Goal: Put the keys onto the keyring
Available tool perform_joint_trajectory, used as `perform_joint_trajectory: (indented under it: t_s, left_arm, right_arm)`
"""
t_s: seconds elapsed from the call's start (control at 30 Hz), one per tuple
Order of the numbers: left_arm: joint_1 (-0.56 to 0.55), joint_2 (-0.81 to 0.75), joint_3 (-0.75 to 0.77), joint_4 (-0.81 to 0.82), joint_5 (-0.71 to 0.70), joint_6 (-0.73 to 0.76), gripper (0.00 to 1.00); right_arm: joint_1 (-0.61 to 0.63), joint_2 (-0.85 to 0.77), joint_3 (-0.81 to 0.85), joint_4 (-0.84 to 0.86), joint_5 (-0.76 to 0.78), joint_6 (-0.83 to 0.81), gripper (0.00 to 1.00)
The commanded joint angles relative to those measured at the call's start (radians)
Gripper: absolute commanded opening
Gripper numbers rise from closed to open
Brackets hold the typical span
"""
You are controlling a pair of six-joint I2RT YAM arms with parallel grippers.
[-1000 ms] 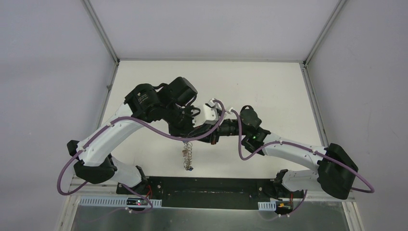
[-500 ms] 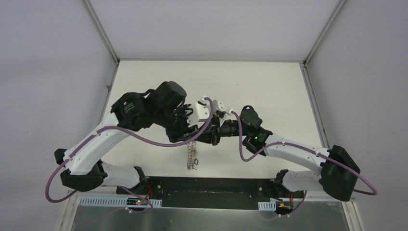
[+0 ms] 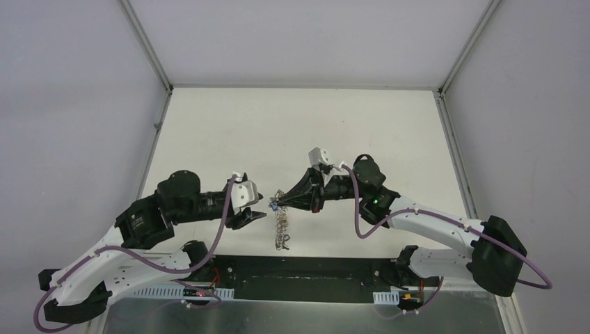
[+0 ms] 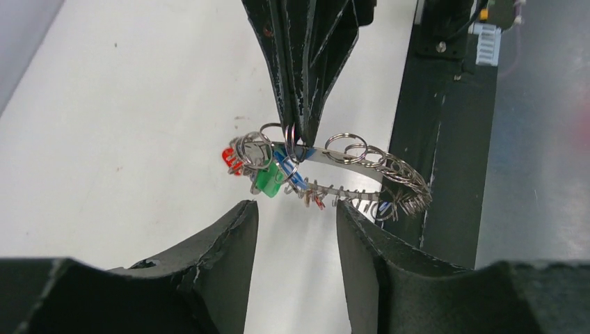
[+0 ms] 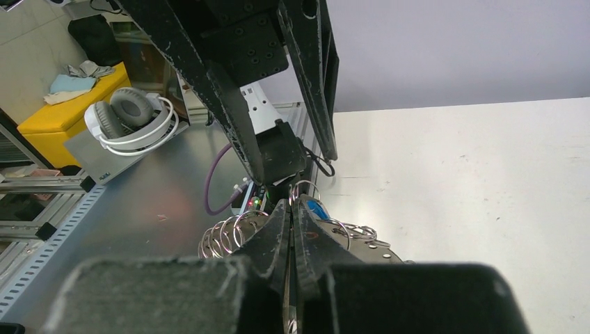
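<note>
My right gripper (image 3: 277,203) is shut on the rim of the keyring (image 3: 282,224), a flat grey ring edged with wire loops, and holds it above the table. In the left wrist view the right gripper (image 4: 299,142) comes down from the top and pinches the keyring (image 4: 362,161). A red tag (image 4: 229,158), a blue tag (image 4: 287,169) and a green tag (image 4: 267,182) hang bunched at the pinched end; the key blades are hard to make out. My left gripper (image 4: 296,209) is open and empty, just short of the ring (image 3: 259,213). In the right wrist view the right gripper (image 5: 291,209) is shut on the ring (image 5: 226,235), with the blue tag (image 5: 317,208) beside it.
The white table (image 3: 348,125) spreads behind the arms. A black base plate (image 3: 306,268) runs along the near edge, under the hanging ring. The right wrist view shows the left arm (image 5: 229,62) close ahead, and headphones (image 5: 132,115) on a metal shelf off the table.
My left arm has turned its wrist, still close beside the ring, and its gripper is open. The right gripper still holds the keyring in about the same place.
</note>
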Motion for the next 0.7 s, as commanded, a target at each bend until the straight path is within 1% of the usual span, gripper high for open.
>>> perform_joint_trajectory:
  t_s: [0.0, 0.1, 0.27, 0.33, 0.47, 0.67]
  left_arm:
    - [-0.009, -0.091, -0.124, 0.326, 0.062, -0.050, 0.45]
    - [-0.008, -0.127, -0.182, 0.390, 0.079, -0.073, 0.41]
    - [-0.008, -0.137, -0.222, 0.451, 0.114, -0.095, 0.37]
    - [-0.008, -0.131, -0.226, 0.453, 0.118, -0.099, 0.34]
    - [-0.008, -0.110, -0.230, 0.453, 0.128, -0.104, 0.24]
    - [-0.008, -0.084, -0.235, 0.417, 0.127, -0.099, 0.22]
  right_arm:
    - [-0.004, -0.045, 0.005, 0.082, -0.042, -0.017, 0.00]
    - [-0.004, -0.049, 0.003, 0.084, -0.050, -0.017, 0.00]
    - [-0.004, -0.051, 0.002, 0.086, -0.051, -0.014, 0.00]
    - [-0.004, -0.051, 0.002, 0.088, -0.051, -0.013, 0.00]
    - [-0.003, -0.054, 0.002, 0.091, -0.049, -0.011, 0.00]
    - [-0.004, -0.058, 0.000, 0.092, -0.044, -0.012, 0.00]
